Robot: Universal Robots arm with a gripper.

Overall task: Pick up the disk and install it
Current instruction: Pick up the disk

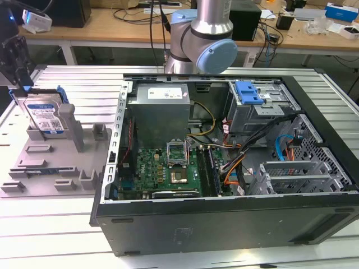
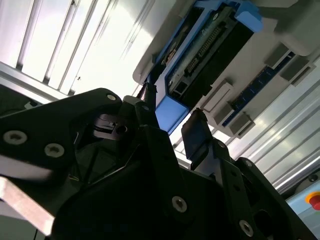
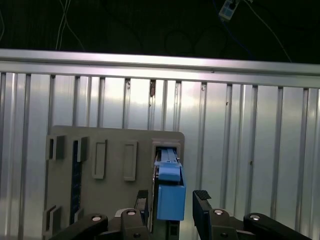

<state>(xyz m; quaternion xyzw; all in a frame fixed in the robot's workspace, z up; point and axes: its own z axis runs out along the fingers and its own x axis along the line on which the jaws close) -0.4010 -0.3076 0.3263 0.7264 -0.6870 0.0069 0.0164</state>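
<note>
The disk [image 1: 44,115] stands on edge in a slot of a grey moulded holder [image 1: 56,162], which lies on the ribbed metal table [image 1: 50,235] at the exterior view's left, right beside the open computer case [image 1: 224,224] in the middle of that view. The disk's white-and-blue label faces the camera there, and its blue carrier bracket shows along the upper edge. A grey post [image 1: 67,120] of the holder rises just beside it on the case side. The black pincer [image 1: 22,84] hangs directly over the top end of the disk. In the first wrist view its two dark fingers [image 3: 201,207] sit on either side of the blue bracket end [image 3: 170,192]. They are apart rather than clamped: a strip of bright table shows between the bracket and one finger, while the other finger lies close against the bracket's opposite side, and whether it touches cannot be told. The second wrist view shows the same straddle from below, with the blue tab between the fingers and the disk's dark underside and connector row running away into the holder. The disk is seated in the holder, not lifted. Inside the case, which lies on its side with the cover off, are a grey power supply [image 1: 160,112], a green motherboard [image 1: 162,165], a drive cage with a blue latch [image 1: 248,92], and bundles of coloured cables [image 1: 235,162]. The robot arm [image 1: 205,39], silver with pale blue joint caps, rises behind the case.
</note>
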